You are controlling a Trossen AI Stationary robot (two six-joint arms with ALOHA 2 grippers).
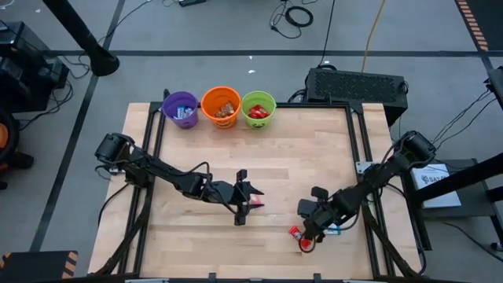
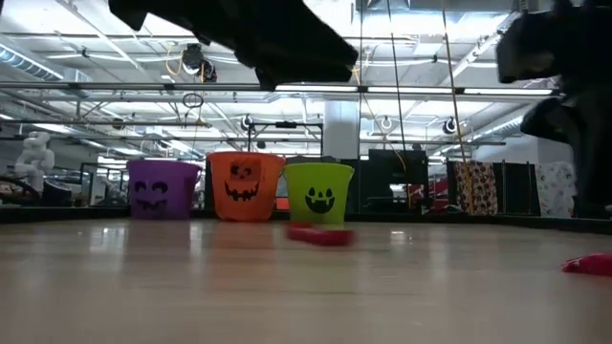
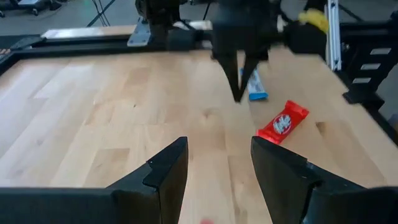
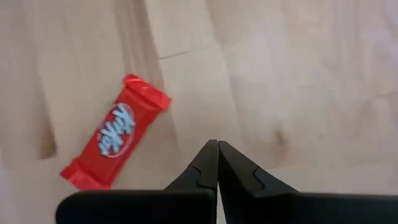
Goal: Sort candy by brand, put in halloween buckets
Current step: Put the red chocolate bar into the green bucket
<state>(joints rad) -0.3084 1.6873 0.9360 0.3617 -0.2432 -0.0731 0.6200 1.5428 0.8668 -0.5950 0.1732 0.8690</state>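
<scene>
My left gripper is open and hovers over the middle of the table, beside a red candy that lies flat on the wood. My right gripper is shut on nothing and points down at bare wood between a red candy and a blue candy. The purple bucket, orange bucket and green bucket stand in a row at the far edge, each with candy inside.
A black frame rail runs along the table's right side and another rail along its left. A black box sits beyond the far right corner. Bare wood lies between the grippers and the buckets.
</scene>
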